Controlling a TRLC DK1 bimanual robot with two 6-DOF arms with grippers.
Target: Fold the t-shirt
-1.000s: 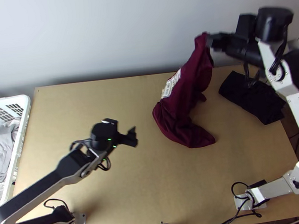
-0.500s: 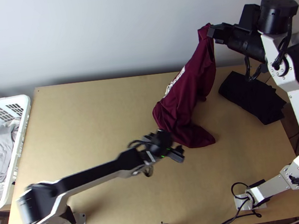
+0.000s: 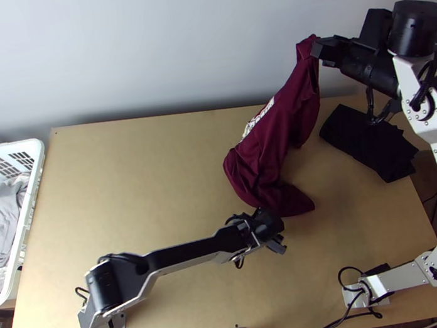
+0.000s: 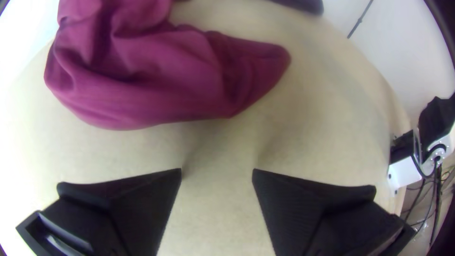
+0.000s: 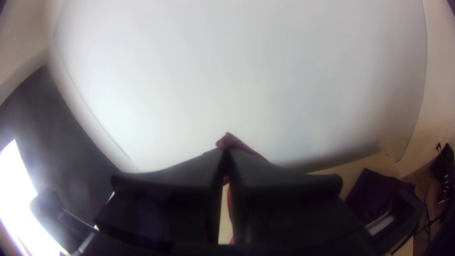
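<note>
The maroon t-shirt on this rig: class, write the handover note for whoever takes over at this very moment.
Left gripper: open and empty, over the table beside the shirt's near edge.
Right gripper: shut on the t-shirt, holding one end up; which part it grips, I cannot tell.
T-shirt: slopes down from that grip, its lower part bunched on the table.
Nearby: dark cloth at the table's right; white basket at the left.
Done: one end raised; no finished fold.
Left: probably spread it flat, then fold.
</note>
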